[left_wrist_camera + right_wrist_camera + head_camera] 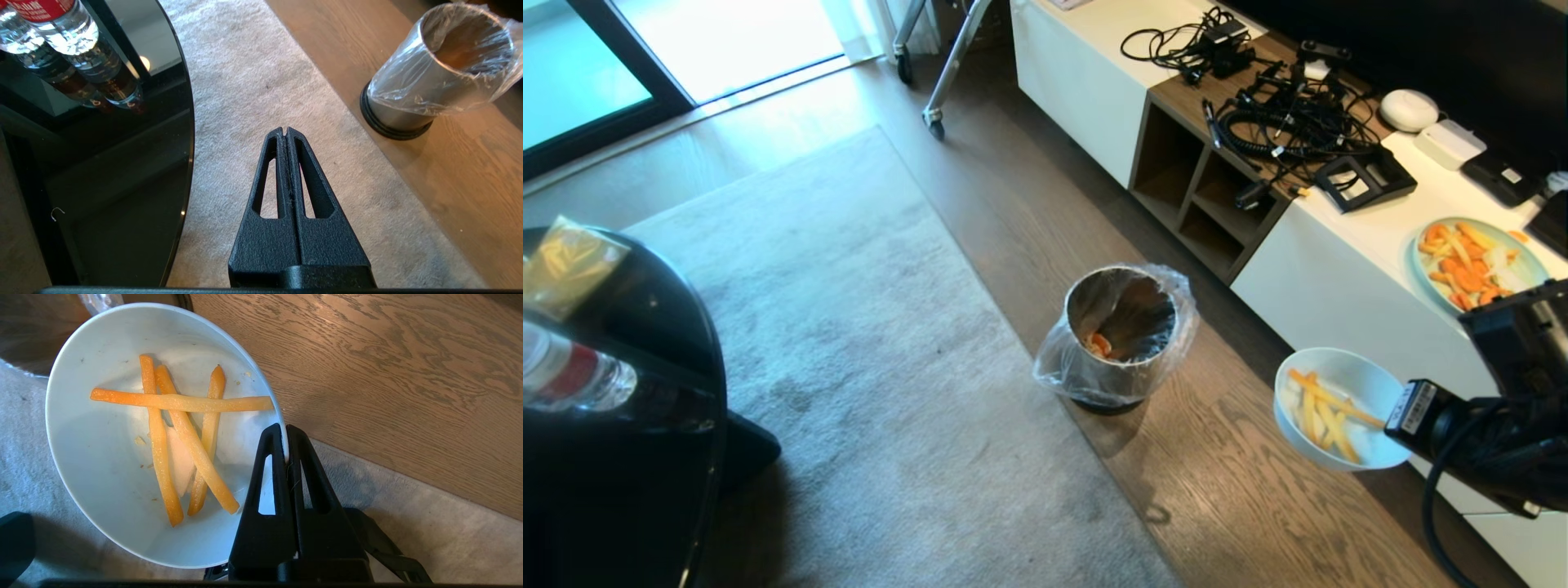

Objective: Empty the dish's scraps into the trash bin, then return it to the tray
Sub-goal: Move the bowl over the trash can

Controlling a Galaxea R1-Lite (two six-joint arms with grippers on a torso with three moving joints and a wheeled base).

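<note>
Nearest, the right gripper [287, 430] was clenched on the rim of the bowl [1335, 408], one finger inside the wall and one outside, holding it in the air over the wooden floor [1241, 490] in front of the white cabinet [1339, 286]. Four fries [184, 441] lay crossed in the bowl, which was tilted. The left gripper [286, 131] hung with its fingers pressed together and holding nothing, above the grey rug [866, 327] beside the edge of the black round table [645, 425], where bottles [568, 376] stood. Farther off, the trash bin [1121, 335] stood upright on the floor just past the rug's edge, apart from the bowl, with orange bits inside its bag. Beyond, on the cabinet's top, a green plate [1474, 261] held orange food near a tangle of cables [1282, 114].
</note>
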